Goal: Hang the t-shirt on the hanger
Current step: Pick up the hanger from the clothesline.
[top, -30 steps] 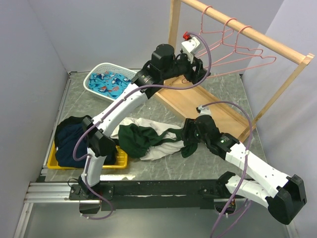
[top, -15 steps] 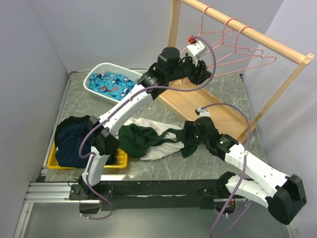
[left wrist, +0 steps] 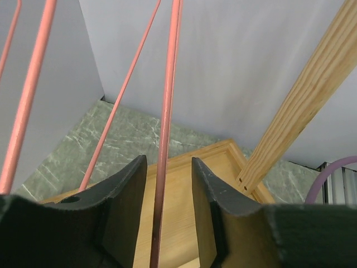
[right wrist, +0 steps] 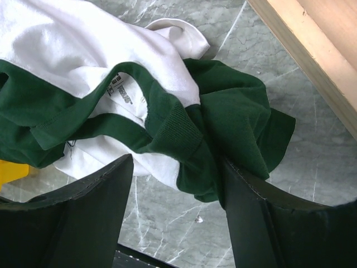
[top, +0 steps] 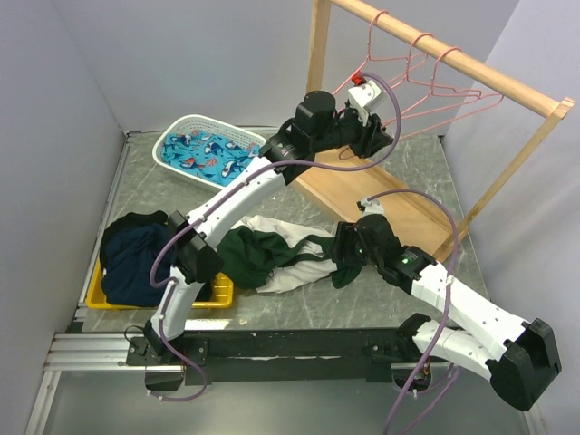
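Note:
The t-shirt (top: 285, 258), white with dark green sleeves and collar, lies crumpled on the table's near middle. In the right wrist view its green collar (right wrist: 167, 120) sits just ahead of my fingers. My right gripper (top: 344, 258) is open, with the jaws (right wrist: 175, 167) standing to either side of a green fold and the right finger against the cloth. Three pink wire hangers hang on the rail; my left gripper (top: 381, 136) is raised at the nearest hanger (top: 372, 41). It is open (left wrist: 169, 178), with one pink wire (left wrist: 167, 111) of the hanger between the fingers.
The wooden rail frame (top: 453, 59) has a wooden base board (top: 362, 190) at the back right. A white basket (top: 243, 136) with blue fish cloth stands at the back left. A yellow tray (top: 213, 294) holds a dark navy garment (top: 131, 258) at the near left.
My left gripper has moved down and to the right, closer to the hangers, so that the wire now lies between its fingers. The right arm has barely moved.

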Action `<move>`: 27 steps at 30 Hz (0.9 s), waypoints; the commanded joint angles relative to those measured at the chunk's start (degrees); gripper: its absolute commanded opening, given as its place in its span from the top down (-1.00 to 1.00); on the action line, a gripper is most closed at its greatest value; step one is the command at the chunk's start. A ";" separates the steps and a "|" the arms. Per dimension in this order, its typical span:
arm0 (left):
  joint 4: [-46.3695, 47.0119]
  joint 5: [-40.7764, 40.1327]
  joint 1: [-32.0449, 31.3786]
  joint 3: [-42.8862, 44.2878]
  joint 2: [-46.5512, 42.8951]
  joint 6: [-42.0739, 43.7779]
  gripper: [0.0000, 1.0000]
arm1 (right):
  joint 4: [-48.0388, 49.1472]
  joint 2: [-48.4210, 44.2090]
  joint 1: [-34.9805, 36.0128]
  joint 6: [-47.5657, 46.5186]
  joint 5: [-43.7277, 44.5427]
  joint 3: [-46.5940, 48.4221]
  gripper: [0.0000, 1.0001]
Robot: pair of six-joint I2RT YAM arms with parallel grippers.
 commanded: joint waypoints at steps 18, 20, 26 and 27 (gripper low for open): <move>7.17 -3.86 -1.94 -1.19 -5.37 1.57 0.98 | 1.69 -0.73 -0.39 -0.81 0.33 -0.14 -0.43; 7.43 -3.59 -1.85 -2.33 -6.25 1.92 0.98 | 1.69 -0.47 -0.30 -1.07 0.51 0.03 -0.43; 8.23 -2.36 -1.94 -3.75 -8.19 2.36 0.98 | 1.87 0.32 -0.30 -1.07 0.86 0.47 -0.44; 7.79 -2.19 -1.85 -3.66 -8.19 2.45 0.98 | 1.78 0.32 -0.30 -1.07 0.86 0.47 -0.44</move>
